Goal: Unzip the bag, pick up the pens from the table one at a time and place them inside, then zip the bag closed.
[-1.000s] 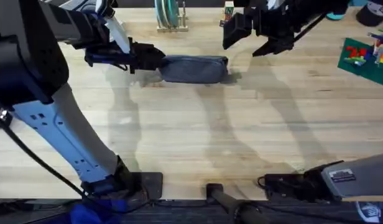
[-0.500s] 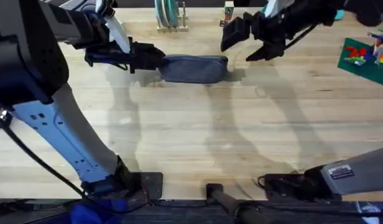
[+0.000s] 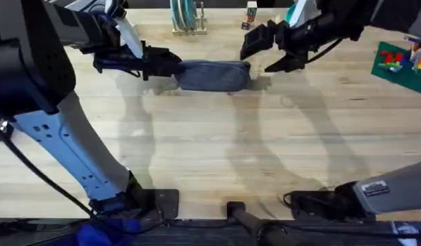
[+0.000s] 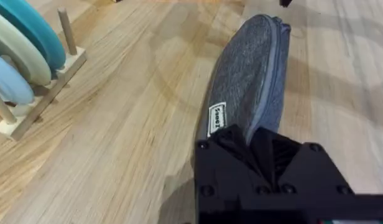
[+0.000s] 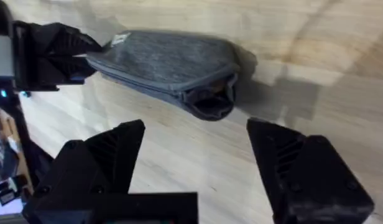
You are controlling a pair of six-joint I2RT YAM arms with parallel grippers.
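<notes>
The blue-grey bag (image 3: 214, 75) lies lengthwise on the table (image 3: 217, 150), near its far side. My left gripper (image 3: 171, 66) is shut on the bag's left end; in the left wrist view its black fingers (image 4: 241, 146) clamp the fabric next to a small white label, and the bag (image 4: 250, 74) stretches away. My right gripper (image 3: 264, 55) hovers open just past the bag's right end. Seen from the right wrist, the bag (image 5: 166, 62) has a small dark opening at its near end, with my right gripper (image 5: 198, 149) spread wide before it. The pens are out of view.
A wooden rack of teal and pale rings (image 3: 185, 17) stands at the far edge behind the bag, also seen as the rack (image 4: 30, 56). A green plate with coloured bricks (image 3: 402, 61) sits at the far right. Bare wood spreads across the near half.
My right gripper has moved left and slightly nearer, closing in on the bag's right end. The left gripper and the bag have not moved.
</notes>
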